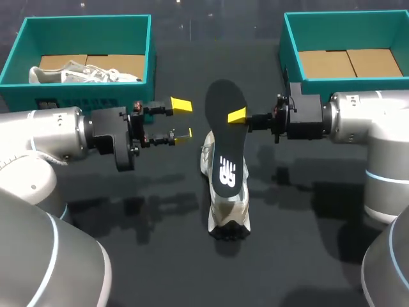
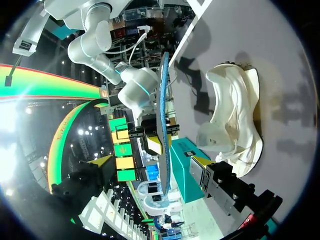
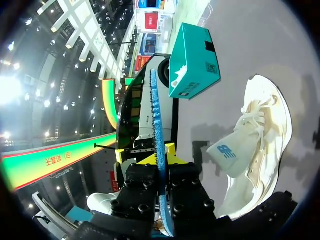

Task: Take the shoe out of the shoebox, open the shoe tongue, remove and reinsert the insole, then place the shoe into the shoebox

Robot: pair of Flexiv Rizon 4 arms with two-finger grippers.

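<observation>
Right pincer (image 1: 236, 116) grips the dark insole (image 1: 225, 137) above the white shoe (image 1: 225, 214) on my worktop (image 1: 307, 256); left pincer (image 1: 181, 120) hangs open beside it.

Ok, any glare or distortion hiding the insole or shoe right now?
Head view: even light, soft shadows on the dark table, insole and shoe clear. Both wrist views: fisheye bending, lamp glare away from the table, insole edge-on but sharp.

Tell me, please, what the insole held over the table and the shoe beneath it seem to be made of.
The insole: probably foam, with a matte black fabric-like top and a blue underside; it shows thin and nubbly edge-on in the wrist views. The shoe: off-white, soft textile or mesh upper, judging by its folds and limp tongue.
</observation>
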